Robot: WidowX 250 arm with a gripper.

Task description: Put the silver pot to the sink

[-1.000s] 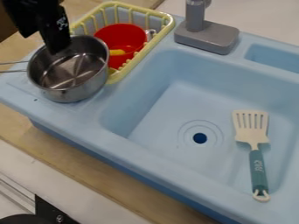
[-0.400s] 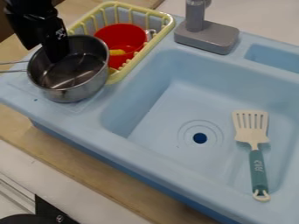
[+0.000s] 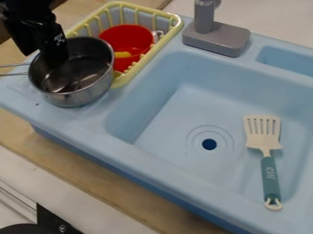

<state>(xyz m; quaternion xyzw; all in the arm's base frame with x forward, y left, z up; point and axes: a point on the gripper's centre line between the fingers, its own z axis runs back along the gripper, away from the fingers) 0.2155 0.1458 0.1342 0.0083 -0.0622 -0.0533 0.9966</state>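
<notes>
One silver pot [image 3: 76,97] is the whole job, and it sits upright on the ledge [image 3: 21,98] to the left of the sink basin [image 3: 177,119], just beside the yellow rack [image 3: 176,23]. The black gripper [image 3: 56,60] is down inside the pot's mouth, near the side with the handle [image 3: 14,74]. Whether it is spread, pressed together or pinching the pot's wall, I cannot tell. So the reach looks mostly done; a sure grip, the lift, the carry over the basin's edge and the release are left. Compared with the first frame, the gripper has gone lower into the pot and slightly toward the handle, while the pot itself has not moved.
</notes>
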